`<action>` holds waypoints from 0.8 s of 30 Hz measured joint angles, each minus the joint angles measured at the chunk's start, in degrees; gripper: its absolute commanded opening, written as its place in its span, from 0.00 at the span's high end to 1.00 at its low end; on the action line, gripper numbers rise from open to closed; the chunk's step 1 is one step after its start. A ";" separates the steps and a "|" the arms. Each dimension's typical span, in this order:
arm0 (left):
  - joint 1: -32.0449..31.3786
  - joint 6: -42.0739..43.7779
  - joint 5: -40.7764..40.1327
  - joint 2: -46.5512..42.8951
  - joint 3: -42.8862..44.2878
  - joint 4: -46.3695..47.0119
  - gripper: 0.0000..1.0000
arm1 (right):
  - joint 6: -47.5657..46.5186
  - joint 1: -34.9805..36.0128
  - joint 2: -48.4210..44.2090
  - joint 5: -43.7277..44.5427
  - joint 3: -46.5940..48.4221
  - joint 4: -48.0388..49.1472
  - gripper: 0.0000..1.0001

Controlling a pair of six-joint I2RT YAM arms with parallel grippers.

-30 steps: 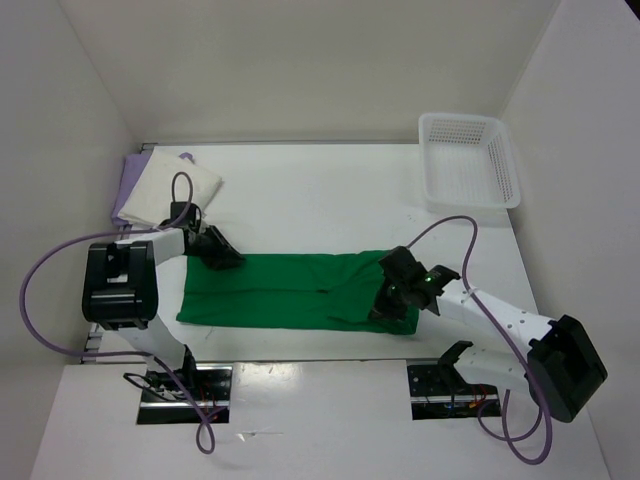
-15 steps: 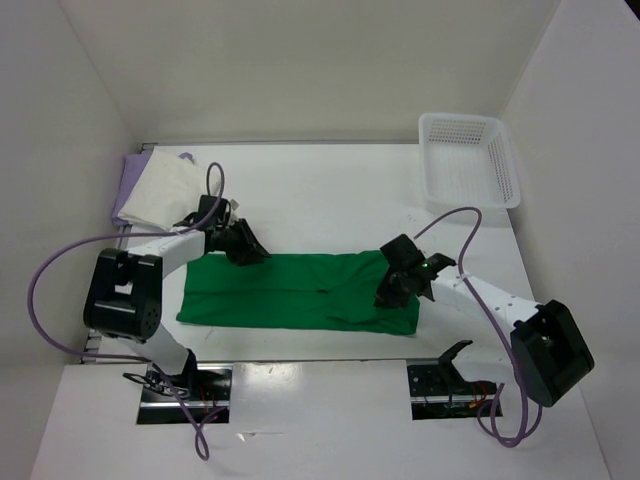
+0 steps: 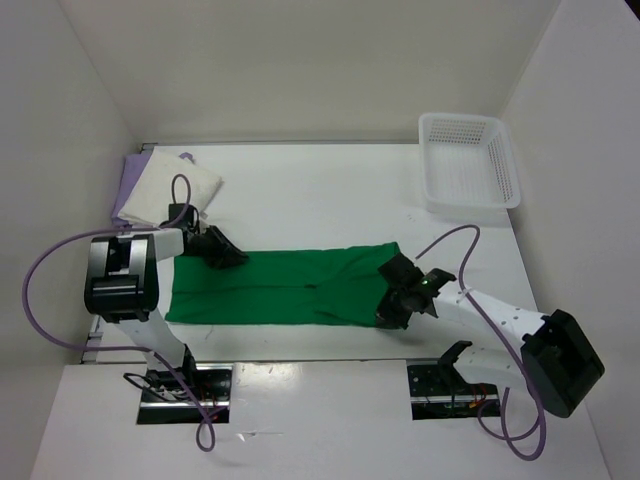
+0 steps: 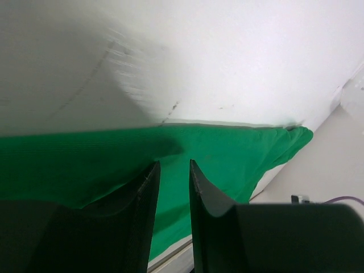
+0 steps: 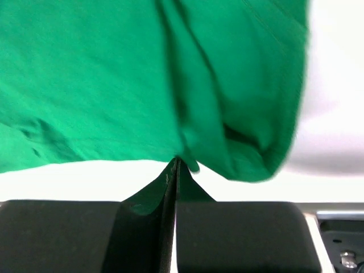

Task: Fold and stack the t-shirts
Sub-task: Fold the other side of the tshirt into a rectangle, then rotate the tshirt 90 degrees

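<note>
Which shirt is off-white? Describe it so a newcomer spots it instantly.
Start at the table's far left corner, opposite the basket. The off-white shirt lies folded there on the purple shirt. Unlike the green shirt, it is pale and compact.

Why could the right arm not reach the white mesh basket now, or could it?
Probably yes, but not freely: nothing lies between the right gripper and the white mesh basket, but its jaws are shut on the green t-shirt, which would drag along.

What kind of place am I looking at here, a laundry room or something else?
Most likely a robot test cell, not a laundry. Plain white walls box in a white table. Two arms are bolted at its near edge, each gripper on a green t-shirt. Folded shirts and a mesh basket sit at the far corners.
</note>
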 measured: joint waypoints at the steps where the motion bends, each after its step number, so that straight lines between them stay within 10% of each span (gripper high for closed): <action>1: 0.42 0.02 -0.02 0.00 0.00 0.02 0.65 | 0.55 0.17 -0.39 -0.48 -0.48 -0.17 1.00; 14: -1.20 3.45 -2.27 -8.44 1.64 -5.03 0.64 | -4.74 -4.39 4.79 -0.90 11.87 2.97 1.00; 24: -6.78 6.27 -2.25 -15.89 2.19 -7.13 0.69 | -9.77 -5.62 27.76 -0.96 17.64 13.62 1.00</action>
